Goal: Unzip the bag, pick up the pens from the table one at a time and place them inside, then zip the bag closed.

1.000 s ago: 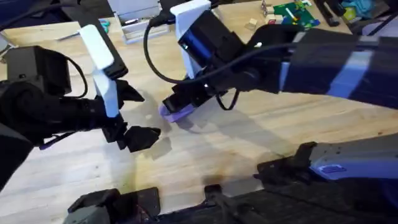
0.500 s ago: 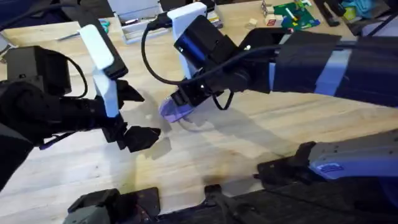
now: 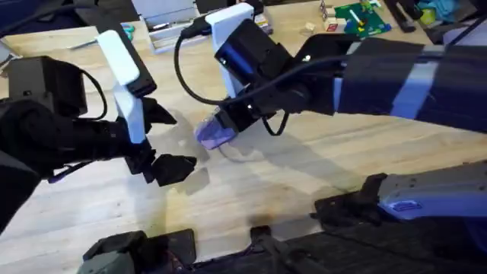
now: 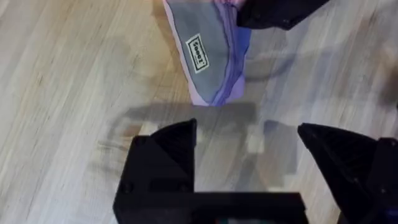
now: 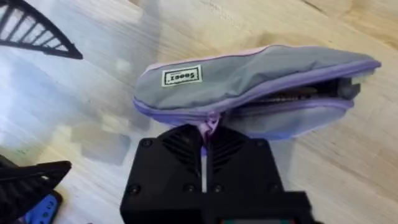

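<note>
**Right gripper pinching the pouch's zipper pull, left gripper waiting open beside it**

The bag (image 5: 249, 81) is lying on the table (image 3: 319, 164) near the middle of the overhead view, under the right arm, which is reaching across from the right side. In the overhead view only the bag's lavender end is peeking out from below the arm. In the right wrist view the bag is showing its grey-lavender side with a small white label (image 5: 181, 76), and its zipper is gaping open along part of its length — a dark slot with the teeth visible toward the far end.

The right gripper (image 5: 205, 146) is sitting right against the bag's long side, its black fingers clenched together on a small lavender pull tab at the zipper line; the tab is poking up between them.

The left gripper (image 4: 249, 149) is hovering just beside the bag, not touching it. Its two black fingers (image 4: 171, 143) are spread wide apart with bare tabletop and shadow between them, grasping nothing. In the left wrist view the bag's narrow end is pointing toward that gap, and the right arm's dark gripper is at the bag's side.

At the table's far edge a clear plastic box (image 3: 163, 19) and some green and coloured items (image 3: 358, 15) are lying well apart from the bag.
</note>
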{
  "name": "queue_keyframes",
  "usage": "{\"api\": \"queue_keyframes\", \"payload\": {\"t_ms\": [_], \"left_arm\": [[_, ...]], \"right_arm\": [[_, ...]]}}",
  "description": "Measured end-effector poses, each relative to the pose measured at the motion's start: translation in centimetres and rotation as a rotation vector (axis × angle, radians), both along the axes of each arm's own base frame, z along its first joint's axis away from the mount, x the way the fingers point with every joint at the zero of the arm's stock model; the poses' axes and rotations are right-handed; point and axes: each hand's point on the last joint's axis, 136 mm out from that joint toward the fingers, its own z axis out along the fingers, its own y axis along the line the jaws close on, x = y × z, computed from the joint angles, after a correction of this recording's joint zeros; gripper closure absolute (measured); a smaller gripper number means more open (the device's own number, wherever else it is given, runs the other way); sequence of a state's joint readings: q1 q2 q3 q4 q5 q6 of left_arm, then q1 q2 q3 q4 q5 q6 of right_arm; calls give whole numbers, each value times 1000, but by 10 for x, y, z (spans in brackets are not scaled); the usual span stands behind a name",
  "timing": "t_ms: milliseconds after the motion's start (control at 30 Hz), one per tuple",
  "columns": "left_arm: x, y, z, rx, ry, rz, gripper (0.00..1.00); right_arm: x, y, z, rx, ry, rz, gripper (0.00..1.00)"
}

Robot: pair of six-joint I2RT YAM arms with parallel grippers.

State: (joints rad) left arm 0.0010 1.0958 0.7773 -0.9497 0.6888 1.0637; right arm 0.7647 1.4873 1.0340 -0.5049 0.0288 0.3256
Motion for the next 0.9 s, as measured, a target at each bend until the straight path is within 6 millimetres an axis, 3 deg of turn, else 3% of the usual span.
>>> {"api": "queue_keyframes", "payload": {"t_ms": [333,567,900], "left_arm": [[0,0,0,0,0,0,7],[0,0,0,0,0,0,7],[9,-4,7,-31,-53,-13,7]], "right_arm": [[-3,-5,20,32,-43,-4,968],[4,2,41,99,-112,-6,968],[7,4,44,121,-117,-23,969]]}}
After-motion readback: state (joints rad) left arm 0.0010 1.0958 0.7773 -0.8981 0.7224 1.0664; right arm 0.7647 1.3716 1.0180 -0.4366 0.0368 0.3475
